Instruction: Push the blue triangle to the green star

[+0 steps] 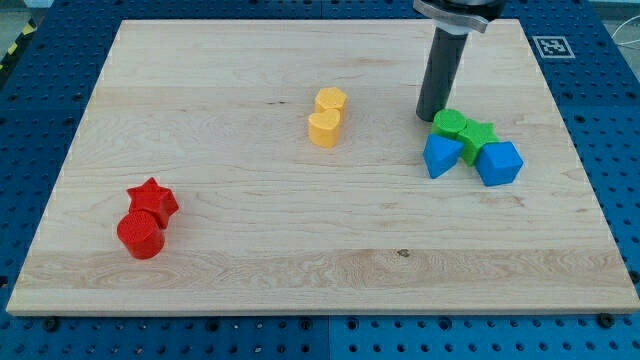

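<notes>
Where my tip (431,115) meets the pale wooden worktop (250,230), it stands just left of the green cylinder block (449,123). I carry no fingers, only this dark rod, cut off at the view's top. The green star block (478,134) touches that cylinder; the blue triangle block (440,156) lies against the star's lower left, the blue cube block (499,163) at its lower right. Two yellow blocks (327,116), shapes unclear, sit well apart leftward; a red star block (153,199) and red cylinder block (140,236) lie far left.
</notes>
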Tool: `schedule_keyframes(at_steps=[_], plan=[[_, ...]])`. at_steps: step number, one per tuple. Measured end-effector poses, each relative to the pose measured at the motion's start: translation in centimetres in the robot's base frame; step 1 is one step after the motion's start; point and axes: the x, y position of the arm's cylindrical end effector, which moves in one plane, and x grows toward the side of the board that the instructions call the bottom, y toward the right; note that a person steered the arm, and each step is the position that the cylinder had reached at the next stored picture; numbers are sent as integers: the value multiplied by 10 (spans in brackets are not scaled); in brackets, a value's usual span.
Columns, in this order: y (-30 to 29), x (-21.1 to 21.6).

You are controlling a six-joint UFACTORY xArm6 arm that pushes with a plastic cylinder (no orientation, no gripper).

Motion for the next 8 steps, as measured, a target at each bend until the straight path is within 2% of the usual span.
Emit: schedule_keyframes(at_steps=[2, 3, 5, 7, 8], plan=[[14, 19], [14, 7], [-25, 7], [-70, 40], [-57, 46]])
